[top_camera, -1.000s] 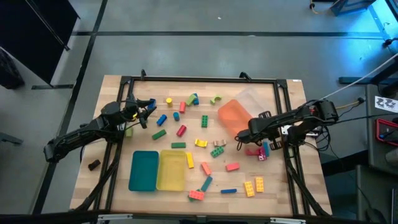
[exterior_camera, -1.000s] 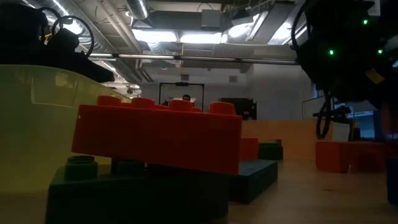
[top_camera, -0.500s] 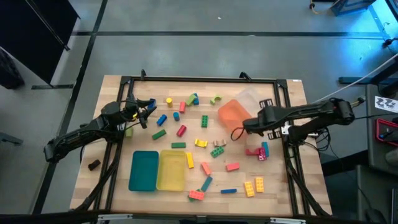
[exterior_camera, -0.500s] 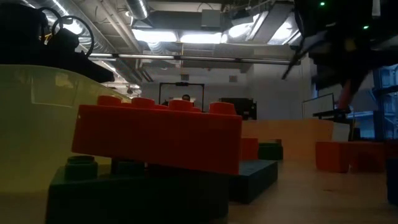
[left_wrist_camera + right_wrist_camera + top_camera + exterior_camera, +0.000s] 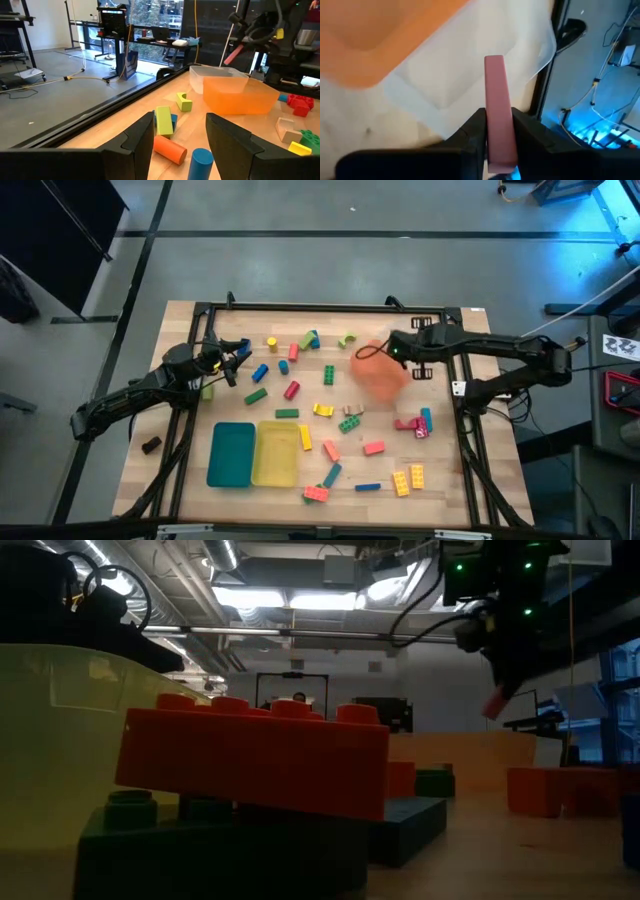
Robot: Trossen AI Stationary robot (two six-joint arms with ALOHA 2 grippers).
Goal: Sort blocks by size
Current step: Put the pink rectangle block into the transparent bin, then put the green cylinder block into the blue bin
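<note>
Room: grey floor, ceiling strip lights, desks beyond the table.
Wooden table (image 5: 190, 480), black-framed.
Trays: orange tray (image 5: 378, 370) and clear tray (image 5: 408, 337) at the far right; teal tray (image 5: 231, 454) touching yellow tray (image 5: 276, 453) at the near edge.
Left gripper (image 5: 238, 356): far left, fingers parted, nothing held.
Right gripper (image 5: 392, 348): raised over the clear tray, clamping a pink bar (image 5: 498, 110).
Blocks (image 5: 346, 421): scattered across the table's middle and right.
</note>
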